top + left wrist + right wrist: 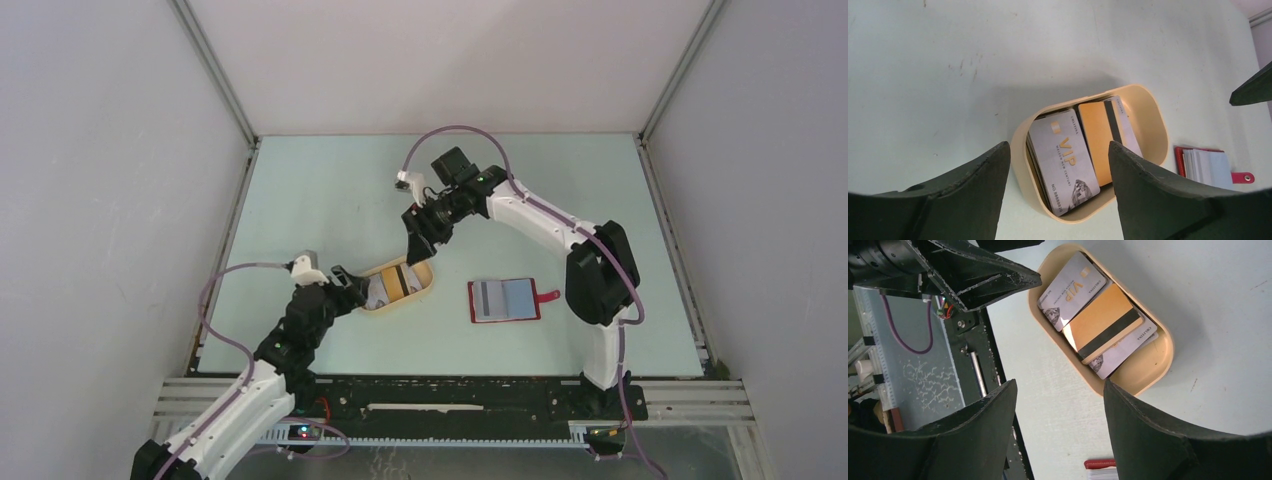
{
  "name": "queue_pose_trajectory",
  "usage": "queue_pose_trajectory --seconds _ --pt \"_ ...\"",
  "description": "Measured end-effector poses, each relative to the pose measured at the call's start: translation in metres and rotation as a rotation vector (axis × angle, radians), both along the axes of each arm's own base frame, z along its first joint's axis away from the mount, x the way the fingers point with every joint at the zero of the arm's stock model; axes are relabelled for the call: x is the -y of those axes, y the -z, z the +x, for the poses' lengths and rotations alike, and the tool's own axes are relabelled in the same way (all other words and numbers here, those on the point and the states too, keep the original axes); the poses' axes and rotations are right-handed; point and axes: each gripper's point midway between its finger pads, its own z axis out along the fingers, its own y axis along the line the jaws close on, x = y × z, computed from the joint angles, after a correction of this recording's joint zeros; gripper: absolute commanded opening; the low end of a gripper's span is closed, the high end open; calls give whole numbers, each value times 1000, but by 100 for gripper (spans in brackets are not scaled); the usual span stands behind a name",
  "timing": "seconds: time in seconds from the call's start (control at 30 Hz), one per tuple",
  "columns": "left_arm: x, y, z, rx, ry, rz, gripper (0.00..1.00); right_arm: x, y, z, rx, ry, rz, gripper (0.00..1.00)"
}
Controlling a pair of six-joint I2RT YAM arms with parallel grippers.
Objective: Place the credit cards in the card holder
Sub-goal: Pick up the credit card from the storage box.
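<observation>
Several credit cards lie stacked in a beige oval tray point(428, 281): a silvery VIP card point(1064, 161), an orange-gold card point(1096, 140) with a dark stripe, and a silvery card point(1122, 354) under it. The card holder point(506, 300), a red wallet, lies open to the right of the tray with a grey striped card in its pocket and its snap tab pointing right. My left gripper point(352, 285) is open and empty at the tray's near-left end, its fingers straddling the VIP card from above. My right gripper point(415, 250) hangs open and empty over the tray's far-right end.
The black base rail point(450, 395) runs along the table's near edge. Grey walls close in the table at the left, back and right. The right arm's elbow point(598, 270) stands just right of the card holder. One tip of the right gripper shows in the left wrist view point(1254, 86).
</observation>
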Motion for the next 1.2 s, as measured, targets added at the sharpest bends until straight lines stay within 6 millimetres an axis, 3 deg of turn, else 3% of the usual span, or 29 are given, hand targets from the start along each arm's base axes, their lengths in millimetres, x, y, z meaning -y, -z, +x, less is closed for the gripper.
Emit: queue_pose_trajectory --seconds 0.27,0.83,1.03,1.2 --pt "1 12 -2 -31 9 -13 76 -9 10 10 -7 60 -45 74" --pt "10 4 -13 -82 72 -22 71 -9 15 12 -50 83 -34 73" --pt "16 -31 -9 -112 81 3 72 13 22 6 -79 93 -41 73" --pt "28 -32 -11 -195 99 64 73 46 1 6 -25 94 -5 72"
